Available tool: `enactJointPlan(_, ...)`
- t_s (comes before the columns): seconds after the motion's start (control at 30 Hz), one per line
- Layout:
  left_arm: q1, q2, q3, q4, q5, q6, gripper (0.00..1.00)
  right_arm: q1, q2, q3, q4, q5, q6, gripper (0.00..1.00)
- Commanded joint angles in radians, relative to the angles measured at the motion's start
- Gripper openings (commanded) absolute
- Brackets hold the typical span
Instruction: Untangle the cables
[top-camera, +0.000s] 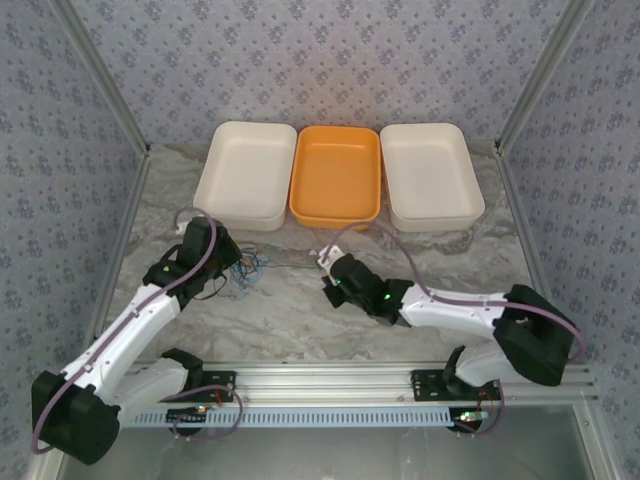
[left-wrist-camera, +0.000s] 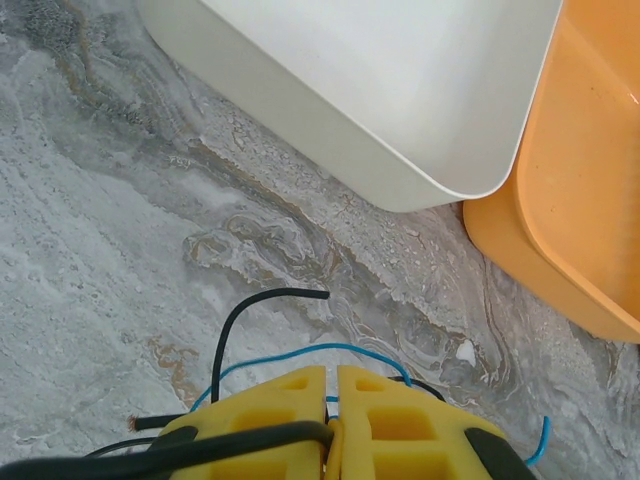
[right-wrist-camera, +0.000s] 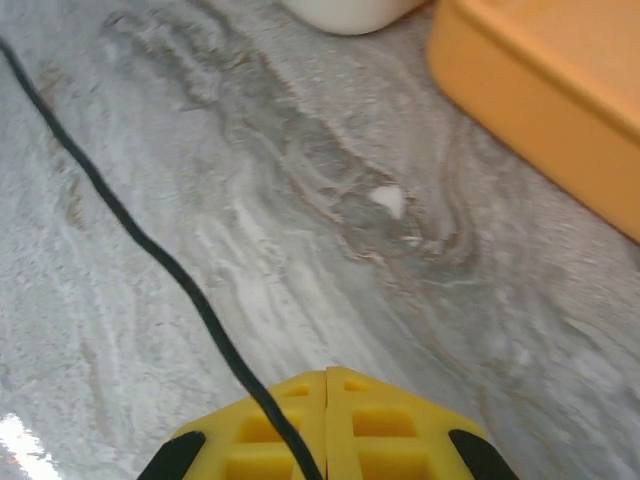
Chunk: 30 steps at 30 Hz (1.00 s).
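Grey marbled bench (top-camera: 290, 325) boxed in by patterned walls (top-camera: 300, 60), with three trays (top-camera: 337, 222) at the back. The cables (top-camera: 246, 268) bunch at the left hand (left-wrist-camera: 331, 375), which is pressed together on blue and dark strands. The right hand (right-wrist-camera: 327, 378) pinches one dark cable (right-wrist-camera: 150, 250) — it runs across the bench.

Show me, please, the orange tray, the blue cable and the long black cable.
orange tray (top-camera: 336, 175): top view, on its bare floor.
blue cable (left-wrist-camera: 320, 348): left wrist view, on the top of its arc.
black cable (right-wrist-camera: 150, 247): right wrist view, on the middle of its run across the table.
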Motion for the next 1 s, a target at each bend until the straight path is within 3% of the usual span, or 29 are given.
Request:
enactJointPlan(0.0,0.014,-0.019,-0.029,-0.008,-0.018,0.021,0.02,-0.067,-0.123,-0.029,-0.062,-0.008,0.073,0.0)
enactJointPlan(0.2,0.027,-0.056,-0.081,-0.037,-0.076,0.001,0.0,-0.276,-0.357,-0.045,-0.188,-0.041,0.132,0.0)
enactJointPlan(0.37,0.037,-0.059,-0.118,-0.015,-0.074,-0.006,0.0,-0.397,-0.451,0.003,-0.286,-0.116,0.12,0.0)
enactJointPlan(0.57,0.037,-0.028,-0.148,0.007,-0.058,-0.027,0.0,-0.424,-0.483,0.11,-0.396,-0.079,0.113,0.0)
enactJointPlan(0.77,0.037,-0.014,-0.161,0.008,-0.071,-0.028,0.0,-0.544,-0.528,0.242,-0.466,-0.145,0.147,0.0)
enactJointPlan(0.97,0.037,-0.009,-0.178,0.032,-0.067,-0.029,0.0,-0.555,-0.499,0.346,-0.51,-0.137,0.146,0.0)
